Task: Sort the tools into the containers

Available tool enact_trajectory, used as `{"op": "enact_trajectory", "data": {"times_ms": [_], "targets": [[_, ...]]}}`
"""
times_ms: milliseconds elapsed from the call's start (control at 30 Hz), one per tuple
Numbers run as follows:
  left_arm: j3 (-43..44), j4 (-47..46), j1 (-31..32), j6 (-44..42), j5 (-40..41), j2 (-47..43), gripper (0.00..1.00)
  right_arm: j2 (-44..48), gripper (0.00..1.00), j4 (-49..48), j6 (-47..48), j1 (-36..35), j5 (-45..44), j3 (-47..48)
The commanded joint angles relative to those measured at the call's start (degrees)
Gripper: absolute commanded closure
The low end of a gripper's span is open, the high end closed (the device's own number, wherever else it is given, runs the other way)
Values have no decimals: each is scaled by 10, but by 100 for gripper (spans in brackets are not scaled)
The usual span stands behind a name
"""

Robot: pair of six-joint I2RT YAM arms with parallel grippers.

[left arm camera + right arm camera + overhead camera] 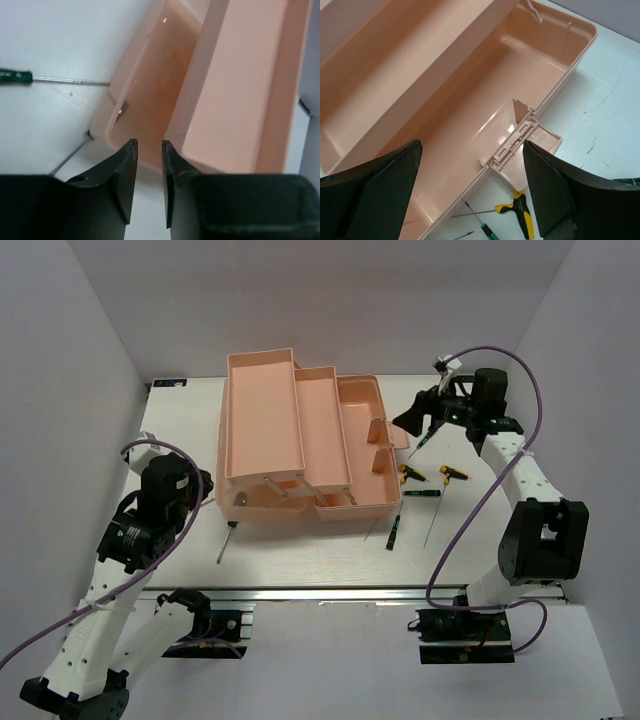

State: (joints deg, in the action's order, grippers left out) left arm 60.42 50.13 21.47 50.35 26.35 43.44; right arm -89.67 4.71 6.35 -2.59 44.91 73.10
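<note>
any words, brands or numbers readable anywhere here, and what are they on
No text is legible in any view.
green screwdriver handle: pale print, too small to read.
yellow-black screwdriver handle: dark marking, blurred.
toolbox: no lettering visible.

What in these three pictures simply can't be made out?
- Top view: the floor of the salmon-pink plastic toolbox under its raised trays, which cover it.
- Left wrist view: the handle end of the green-handled screwdriver, cut off by the left edge.
- Top view: the tip shape of the slim green-black screwdriver, too small.
</note>
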Motion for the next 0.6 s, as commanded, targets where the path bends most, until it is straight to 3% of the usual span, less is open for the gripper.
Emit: {"op": "enact_trajectory", "data": {"times_ms": [0,167,300,400,567], "targets": [[7,108,-2,43,-40,-5,65,37,13,7,17,-12,-8,-23],[0,188,-2,53,-51,-30,61,49,13,6,22,-16,5,-61],[-1,247,-2,56,-71,15,54,59,13,62,80,-36,26,-54],[-55,241,-2,57,-119,40,54,77,14,72,106,-56,24,-66],[-164,157,-2,47,-133,37,55,95,15,59,96,-68,18,-95]]}}
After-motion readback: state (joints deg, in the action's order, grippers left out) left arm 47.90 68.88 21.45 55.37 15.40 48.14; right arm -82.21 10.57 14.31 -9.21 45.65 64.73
